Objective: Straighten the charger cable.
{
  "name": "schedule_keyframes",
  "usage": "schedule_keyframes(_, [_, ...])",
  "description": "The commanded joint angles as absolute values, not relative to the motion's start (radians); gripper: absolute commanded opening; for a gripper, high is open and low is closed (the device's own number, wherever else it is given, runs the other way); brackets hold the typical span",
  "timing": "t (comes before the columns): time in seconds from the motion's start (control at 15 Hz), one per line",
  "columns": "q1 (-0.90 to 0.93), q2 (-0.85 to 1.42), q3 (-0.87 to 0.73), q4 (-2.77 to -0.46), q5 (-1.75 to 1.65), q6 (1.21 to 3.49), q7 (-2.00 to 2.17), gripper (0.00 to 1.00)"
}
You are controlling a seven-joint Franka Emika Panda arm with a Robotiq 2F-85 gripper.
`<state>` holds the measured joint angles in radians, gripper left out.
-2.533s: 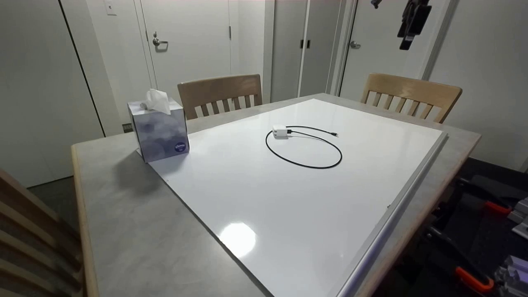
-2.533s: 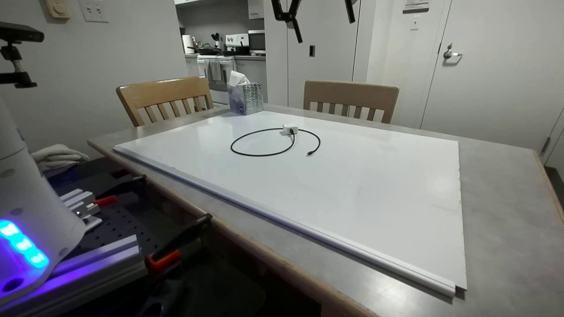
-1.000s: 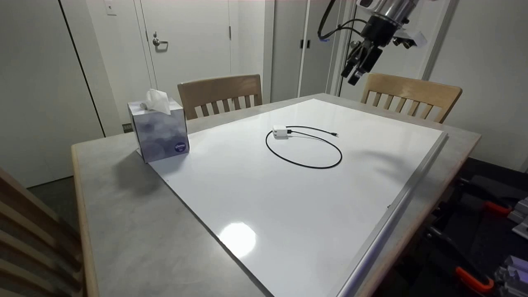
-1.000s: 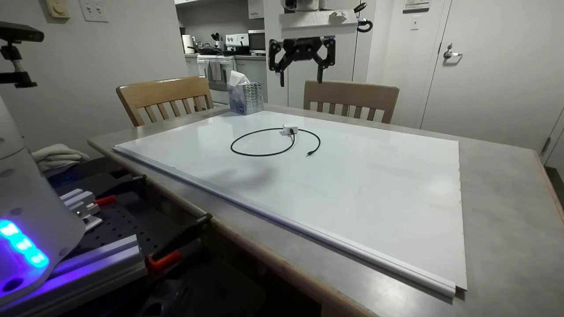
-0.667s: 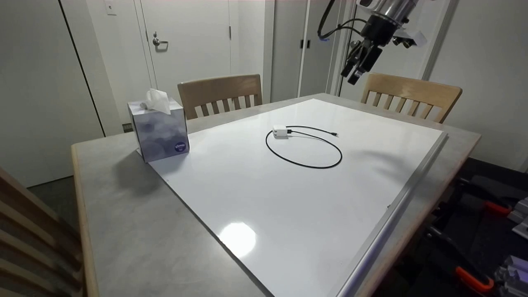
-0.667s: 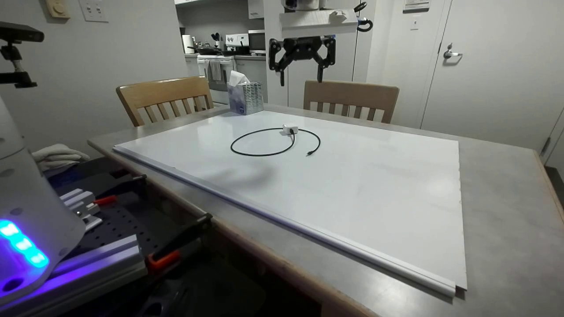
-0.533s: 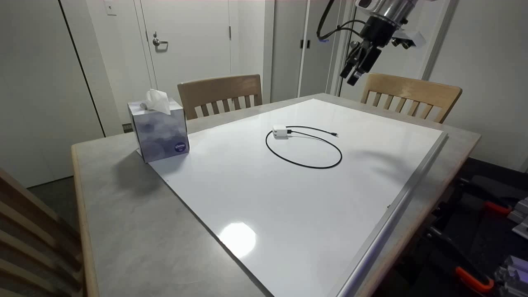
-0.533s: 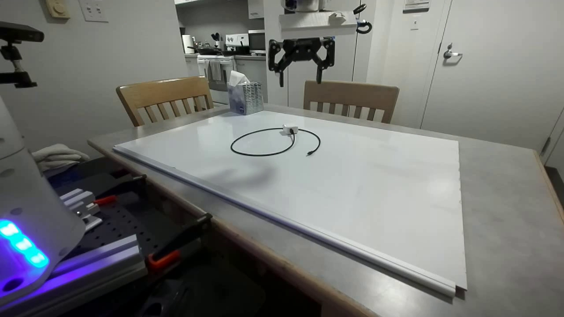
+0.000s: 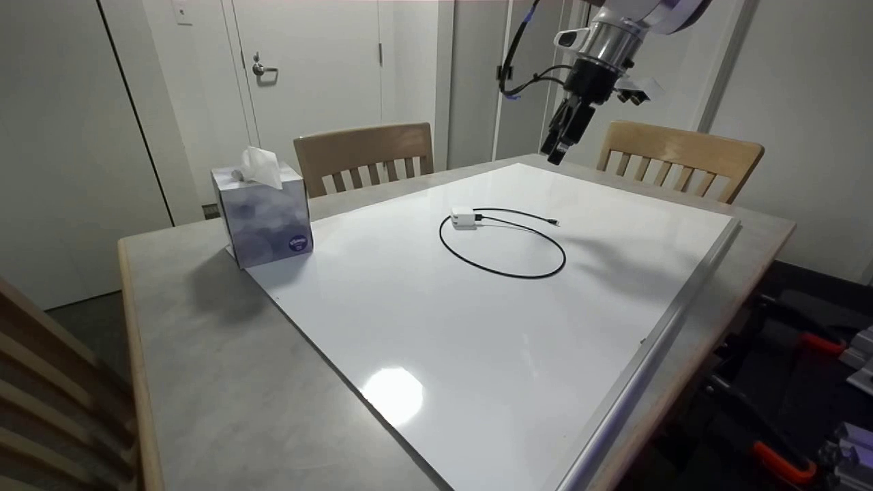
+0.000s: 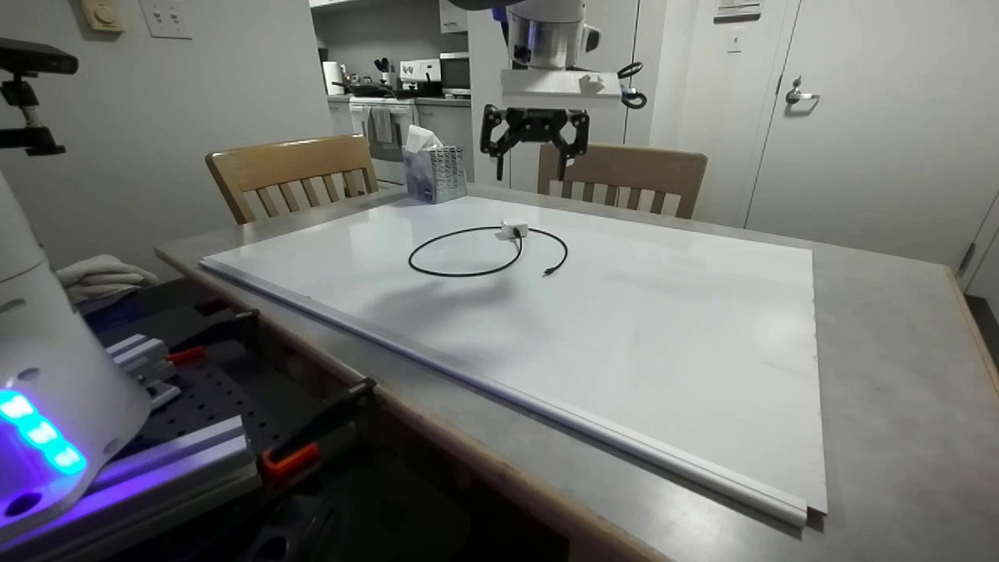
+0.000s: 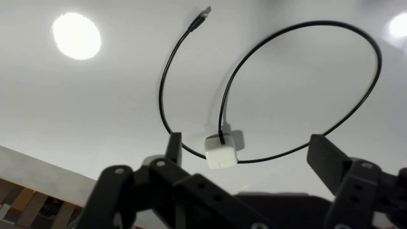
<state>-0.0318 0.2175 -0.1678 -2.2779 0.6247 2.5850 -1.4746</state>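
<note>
Well, I have the pincer (image 10: 531,173) spread wide, hanging above the tabletop (image 10: 897,328); the charger cable (image 11: 270,158) lies curled on the white board (image 10: 663,336), showing either side of its plug (image 11: 221,153).

in an exterior view, the gripper (image 9: 552,155) hangs apart from the charger cable (image 9: 525,277), which lies looped on a white board (image 9: 450,327) with a tissue box (image 9: 266,221) at one corner.

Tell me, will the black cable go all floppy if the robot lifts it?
Probably floppy: the black cable is thin and lies looped. Its smooth curves hint at some springiness. The chunky white plug on one end may hang heavily.
</note>
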Motion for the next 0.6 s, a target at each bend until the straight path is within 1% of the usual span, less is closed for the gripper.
schedule_keyframes(0.0, [-0.106, 0.239, -0.091, -2.260, 0.588, 2.590, -1.444, 1.00])
schedule_keyframes(0.33, [-0.127, 0.274, -0.063, -2.239, 0.561, 2.566, -1.405, 1.00])
schedule_keyframes(0.47, [-0.111, 0.289, -0.080, -2.234, 0.443, 2.527, -1.264, 1.00])
schedule_keyframes(0.53, [-0.051, 0.300, -0.141, -2.224, 0.375, 2.485, -1.168, 1.00])
